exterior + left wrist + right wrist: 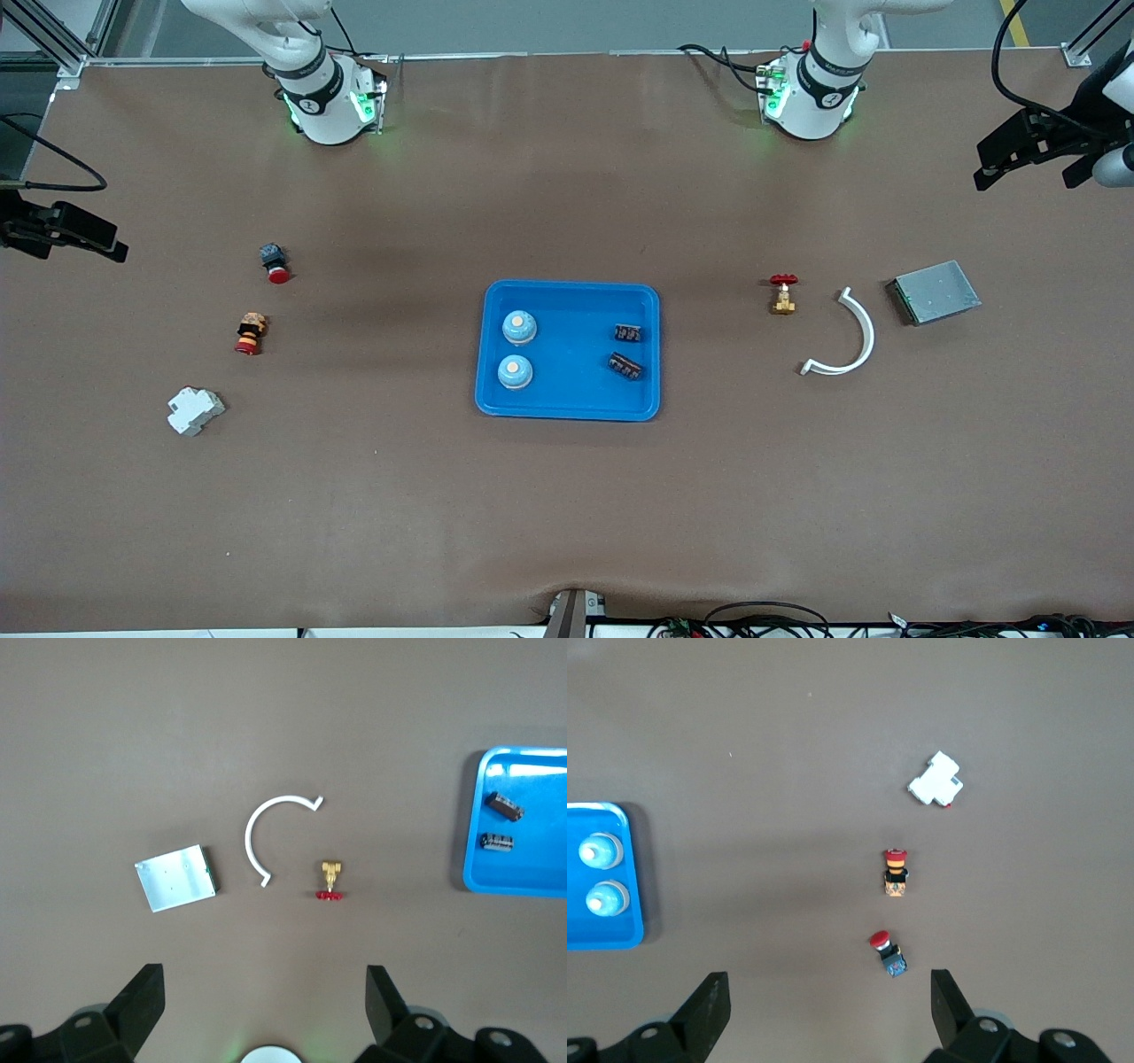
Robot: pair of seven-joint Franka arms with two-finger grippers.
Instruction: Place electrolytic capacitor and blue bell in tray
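Note:
The bright blue tray point(571, 285) lies mid-table. In it stand two blue bells point(519, 327) point(515, 372) at the right arm's end, and two dark electrolytic capacitors point(628, 333) point(626, 365) lie at the left arm's end. The left wrist view shows the capacitors point(506, 805) point(498, 842), the right wrist view the bells point(601, 850) point(608, 898). My left gripper point(264, 979) hangs open and empty high over the left arm's end of the table. My right gripper point(829, 985) hangs open and empty high over the right arm's end. Neither touches anything.
Toward the left arm's end lie a brass valve with a red handle point(783, 294), a white curved strip point(850, 341) and a grey metal plate point(935, 291). Toward the right arm's end lie two red-capped push buttons point(275, 263) point(251, 333) and a white block point(195, 410).

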